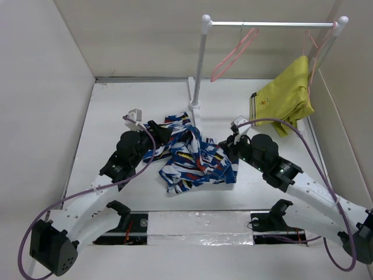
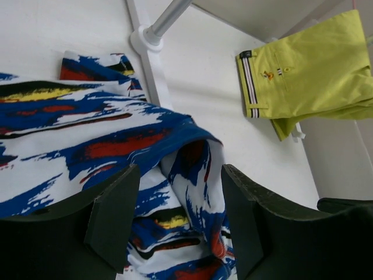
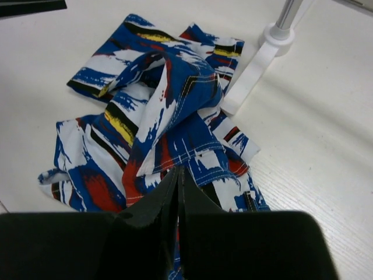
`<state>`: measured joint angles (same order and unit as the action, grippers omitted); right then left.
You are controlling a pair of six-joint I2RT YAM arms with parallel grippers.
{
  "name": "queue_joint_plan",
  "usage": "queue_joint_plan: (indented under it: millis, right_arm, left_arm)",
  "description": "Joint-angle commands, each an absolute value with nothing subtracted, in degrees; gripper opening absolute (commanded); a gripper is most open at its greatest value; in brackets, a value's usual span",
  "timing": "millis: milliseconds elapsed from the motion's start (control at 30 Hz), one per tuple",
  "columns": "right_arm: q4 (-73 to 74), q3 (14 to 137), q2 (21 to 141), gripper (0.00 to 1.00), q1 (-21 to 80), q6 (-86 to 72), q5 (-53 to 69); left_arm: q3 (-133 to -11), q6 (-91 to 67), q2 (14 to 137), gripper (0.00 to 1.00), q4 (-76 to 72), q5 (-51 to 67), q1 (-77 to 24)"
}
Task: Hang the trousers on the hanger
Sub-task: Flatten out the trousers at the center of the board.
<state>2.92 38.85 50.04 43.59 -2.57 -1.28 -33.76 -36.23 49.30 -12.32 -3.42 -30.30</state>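
The trousers (image 1: 195, 157) lie crumpled in the middle of the white table, bright blue with white, red, yellow and black splashes. My left gripper (image 1: 162, 133) is above their left edge. In the left wrist view it (image 2: 178, 216) stands open, its fingers (image 2: 111, 213) in the air well above the trousers (image 2: 192, 175). My right gripper (image 1: 229, 150) is above their right edge. In the right wrist view it (image 3: 178, 173) is shut, with nothing at its tips. The pink hanger (image 1: 233, 55) hangs bare on the rail.
A white rack stands at the back: its pole (image 1: 199, 61) rises from a base (image 1: 193, 106) touching the trousers' far edge. A yellow-green garment (image 1: 285, 96) hangs on a second pink hanger (image 1: 312, 44) at the rail's right end. Walls close in left, right and back.
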Motion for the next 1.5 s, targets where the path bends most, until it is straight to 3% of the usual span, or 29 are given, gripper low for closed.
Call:
queue_joint_plan:
  millis: [0, 100, 133, 200, 233, 333, 467, 500, 533, 600, 633, 767, 900, 1067, 1200, 1267, 1300, 1333, 1400, 1433, 1467]
  right_arm:
    - [5.45, 40.87, 49.92, 0.11, 44.03, -1.41, -0.45]
    - [7.38, 40.61, 49.22, 0.14, 45.17, -1.05, -0.44]
    - [8.17, 40.34, 49.04, 0.00, 45.70, -1.05, -0.44]
    - [8.70, 40.08, 49.04, 0.00, 46.40, -1.23, 1.57]
    - [8.79, 39.82, 49.30, 0.00, 46.41, -1.32, 1.76]
    - [8.18, 38.68, 50.80, 0.00, 49.74, -2.28, 0.45]
    - [7.04, 37.62, 54.92, 0.02, 53.96, -4.56, -3.51]
    - [6.94, 37.44, 56.06, 0.07, 55.27, -4.92, -3.52]
    - [6.42, 37.27, 58.08, 0.19, 55.81, -6.05, -4.12]
    - [5.02, 36.22, 59.50, 0.36, 56.86, -7.38, -5.18]
    - [4.40, 35.95, 60.63, 0.49, 57.47, -7.90, -5.88]
    - [3.42, 34.98, 62.75, 0.57, 57.48, -8.09, -7.29]
    - [5.36, 35.16, 65.30, 0.57, 58.01, -8.61, -9.67]
    - [5.89, 34.72, 67.50, 0.53, 58.01, -10.46, -13.62]
    - [4.22, 34.45, 68.64, 0.50, 58.01, -11.07, -15.90]
    - [4.74, 34.72, 69.69, 0.41, 58.01, -11.60, -18.62]
    - [5.01, 35.06, 70.31, 0.31, 58.01, -11.60, -20.37]
    - [5.01, 35.16, 70.57, 0.26, 58.01, -11.51, -21.17]
    - [6.32, 35.94, 70.58, 0.07, 58.01, -11.51, -23.10]
    - [7.37, 36.38, 70.23, 0.00, 58.01, -12.04, -25.46]
    - [8.86, 36.73, 68.40, 0.00, 58.01, -12.21, -26.36]
  left_arm:
    - [-32.87, -35.60, 45.89, 0.55, -9.85, -4.57, -30.50]
    - [-31.91, -35.33, 44.48, 0.47, -6.33, -2.82, -30.50]
    - [-31.47, -35.51, 43.95, 0.41, -5.02, -2.55, -30.50]
    - [-30.59, -36.82, 42.81, 0.32, -2.21, -1.85, -30.50]
    - [-30.41, -37.00, 42.45, 0.19, 1.37, -1.67, -30.50]
    - [-29.01, -39.37, 40.61, 0.02, 7.71, -2.46, -30.50]
    - [-26.99, -44.19, 38.85, 0.00, 14.06, -3.07, -31.46]
    - [-25.42, -45.08, 37.98, 0.04, 13.71, -2.99, -32.86]
    - [-24.53, -47.09, 37.88, 0.19, 13.10, -2.73, -32.87]
    - [-22.08, -48.60, 39.45, 0.34, 12.92, -1.76, -32.87]
    - [-21.54, -48.95, 40.25, 0.47, 12.66, -1.24, -32.87]
    - [-19.25, -49.04, 43.68, 0.65, 9.50, -0.26, -33.49]
    - [-17.76, -47.64, 47.36, 0.69, 5.55, 2.63, -33.49]
    - [-16.96, -46.41, 52.20, 0.66, -3.24, 5.53, -33.49]
    - [-16.70, -45.79, 55.36, 0.58, -7.90, 5.36, -33.49]
    - [-16.96, -45.88, 55.90, 0.42, -10.19, 5.27, -33.49]
    - [-17.14, -45.88, 56.33, 0.29, -10.80, 4.93, -33.49]
    - [-17.14, -45.88, 56.42, 0.22, -10.98, 4.57, -33.49]
    - [-17.66, -45.79, 55.81, 0.11, -10.99, 3.44, -33.49]
    - [-18.28, -45.79, 55.29, 0.00, -9.59, 3.08, -33.49]
    - [-19.24, -45.27, 54.50, 0.00, -8.45, 2.55, -33.49]
